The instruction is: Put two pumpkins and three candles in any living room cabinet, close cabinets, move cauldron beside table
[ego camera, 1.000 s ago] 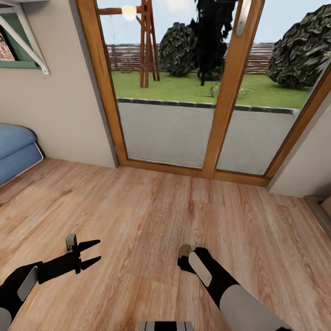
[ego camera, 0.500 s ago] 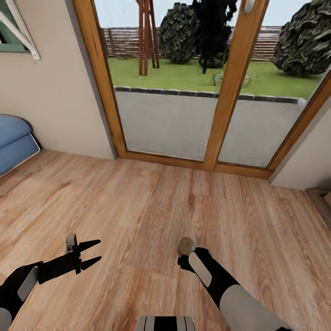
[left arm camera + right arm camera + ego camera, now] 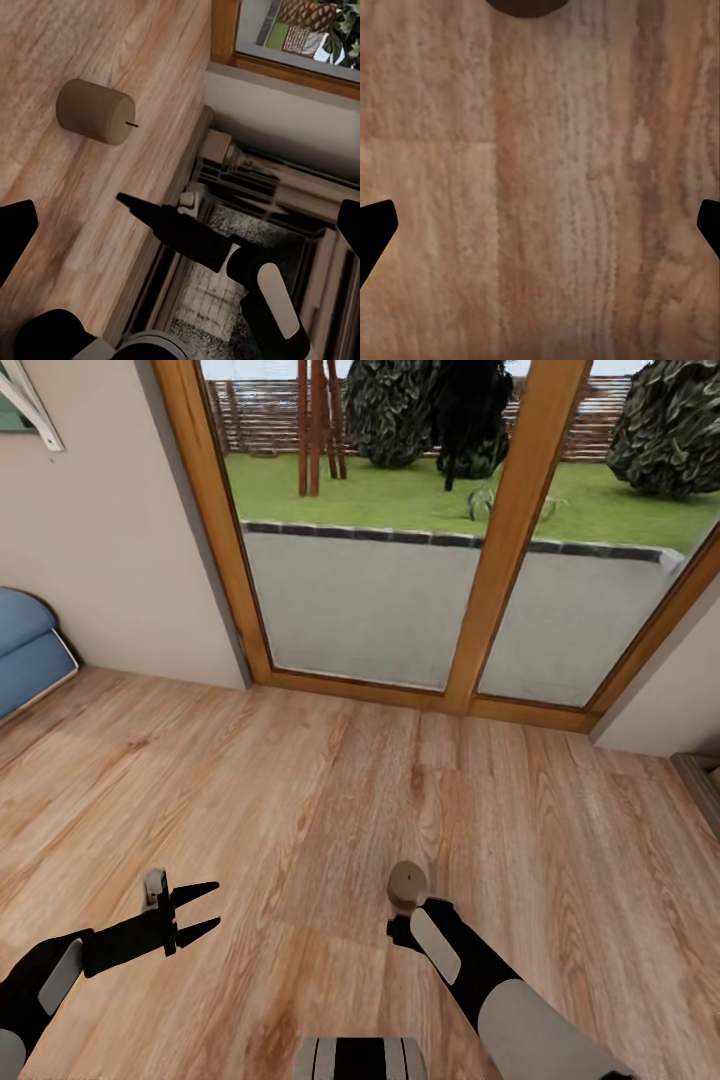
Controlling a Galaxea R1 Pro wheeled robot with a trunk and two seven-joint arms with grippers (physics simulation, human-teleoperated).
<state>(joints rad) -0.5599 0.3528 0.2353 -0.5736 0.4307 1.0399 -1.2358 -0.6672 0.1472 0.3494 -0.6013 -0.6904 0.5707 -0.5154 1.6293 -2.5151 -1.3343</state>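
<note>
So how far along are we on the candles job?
Nothing visibly finished. In hand: one candle stands loose on the plank floor just ahead of the right gripper, whose jaws are open. The left gripper is open and empty. Left: grasp that candle, stow everything in a cabinet, close up, place the cauldron.

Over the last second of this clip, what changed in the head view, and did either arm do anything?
The whole view slid: the glass door and sofa sit higher and further left, so the camera or base moved, not the room. The candle on the floor emerged from behind the right gripper as the robot neared. Neither arm changed pose; the left gripper is open as before, holding nothing.
</note>
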